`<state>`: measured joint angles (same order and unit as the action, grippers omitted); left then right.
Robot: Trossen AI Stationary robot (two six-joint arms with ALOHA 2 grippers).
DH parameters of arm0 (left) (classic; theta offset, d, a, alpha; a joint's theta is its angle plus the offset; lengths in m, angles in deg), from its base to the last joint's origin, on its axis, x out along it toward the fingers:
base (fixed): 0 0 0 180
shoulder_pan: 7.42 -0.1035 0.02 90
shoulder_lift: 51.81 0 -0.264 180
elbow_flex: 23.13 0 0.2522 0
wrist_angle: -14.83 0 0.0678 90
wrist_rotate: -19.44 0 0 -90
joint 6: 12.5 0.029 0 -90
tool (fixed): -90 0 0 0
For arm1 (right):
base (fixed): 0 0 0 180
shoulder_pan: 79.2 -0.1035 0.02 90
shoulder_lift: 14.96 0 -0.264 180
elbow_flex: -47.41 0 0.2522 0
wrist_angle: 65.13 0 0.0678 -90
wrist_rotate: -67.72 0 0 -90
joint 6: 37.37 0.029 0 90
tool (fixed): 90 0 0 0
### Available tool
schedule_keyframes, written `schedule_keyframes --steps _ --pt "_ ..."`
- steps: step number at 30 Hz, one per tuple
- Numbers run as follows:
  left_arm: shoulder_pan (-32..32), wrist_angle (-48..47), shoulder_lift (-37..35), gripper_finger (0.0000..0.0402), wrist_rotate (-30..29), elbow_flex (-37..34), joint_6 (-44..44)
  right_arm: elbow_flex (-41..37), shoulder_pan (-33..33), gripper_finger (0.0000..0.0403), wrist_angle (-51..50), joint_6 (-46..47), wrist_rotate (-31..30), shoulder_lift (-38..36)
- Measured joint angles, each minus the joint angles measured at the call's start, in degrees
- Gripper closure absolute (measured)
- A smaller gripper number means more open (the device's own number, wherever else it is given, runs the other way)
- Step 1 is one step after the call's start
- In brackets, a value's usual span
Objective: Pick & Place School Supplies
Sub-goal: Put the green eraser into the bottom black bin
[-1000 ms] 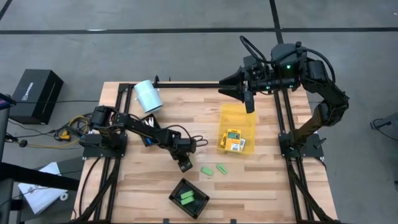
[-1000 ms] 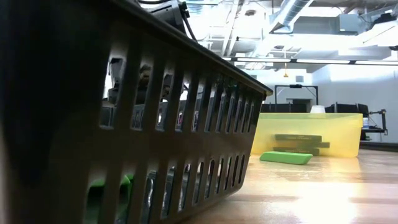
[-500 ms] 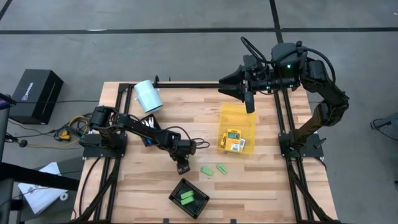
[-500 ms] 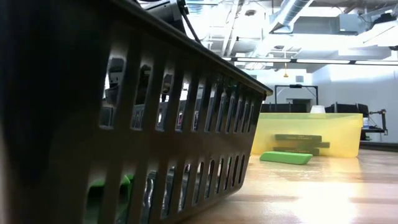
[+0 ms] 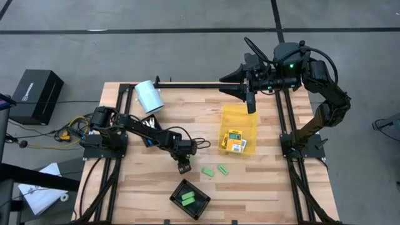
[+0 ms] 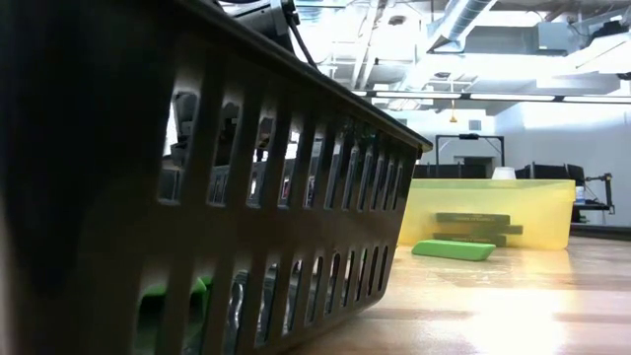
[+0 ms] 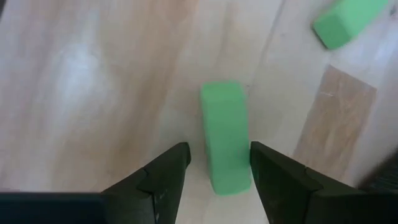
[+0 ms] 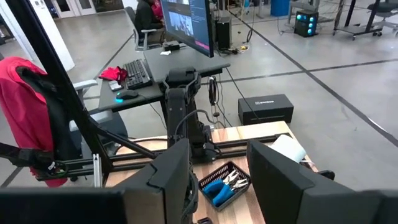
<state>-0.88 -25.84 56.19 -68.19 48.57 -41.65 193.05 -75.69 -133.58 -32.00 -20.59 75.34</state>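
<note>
**benchrat:** So where was the left gripper at this point? Overhead it just looked like a dark blob low in the middle of the table.

**servo_sam:** Check its wrist cam. The fingers were spread and sat either side of a green piece, gap on the left side only, not pinching yet. My guess is it was lined up along the piece's length so the close would catch the narrow sides. A second green piece showed in the upper right of that view, well apart.

**benchrat:** And the rest of the supplies?

**servo_sam:** Overhead, two green ones were already in the black tray at bottom center, so that was probably the drop spot. The yellow packs lay in the yellow bin, right of center. The blue-handled tools sat in another black tray, seen from the right wrist cam.

**benchrat:** Right arm doing anything?

**servo_sam:** Nope. The right gripper hung over the bin's top edge, fingers apart, holding nothing. Looked parked out of the way so the arms wouldn't clash.
</note>
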Motion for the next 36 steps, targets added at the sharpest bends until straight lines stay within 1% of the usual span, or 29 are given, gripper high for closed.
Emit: schedule_keyframes --steps 5,10,12,14,17,18,28,36 --pt "-0.1 0.7 0.0 0.0219 -3.0 0.0 -0.2 0.0 0.0 0.0253 -0.1 -1.1 0.0 0.0" --pt "-1.0 1.2 0.1 0.022 -3.4 0.0 0.1 0.0 0.0 0.0253 -0.2 -1.3 0.0 0.0" --pt "-1.4 1.3 0.1 0.0231 -3.2 0.0 0.5 0.0 0.0 0.0252 -0.1 -1.4 0.0 0.0" --pt "-1.5 1.2 0.2 0.0268 -3.5 0.0 1.7 0.0 0.0 0.0251 -0.1 -1.4 0.0 0.0" --pt "-1.6 1.1 0.2 0.0352 -3.3 0.0 3.5 0.0 0.0 0.025 -0.1 -1.4 0.0 0.0" --pt "-1.6 1.3 0.2 0.0363 -2.8 0.0 4.1 0.0 0.0 0.0251 -0.1 -1.4 0.0 0.0" --pt "-1.7 3.3 0.2 0.0363 -2.2 -0.1 4.8 0.0 0.4 0.0261 0.0 -1.3 -0.2 0.0" --pt "-1.6 4.5 0.2 0.0363 -3.8 -0.2 4.9 0.0 1.2 0.0266 1.4 -1.3 -0.2 0.0"
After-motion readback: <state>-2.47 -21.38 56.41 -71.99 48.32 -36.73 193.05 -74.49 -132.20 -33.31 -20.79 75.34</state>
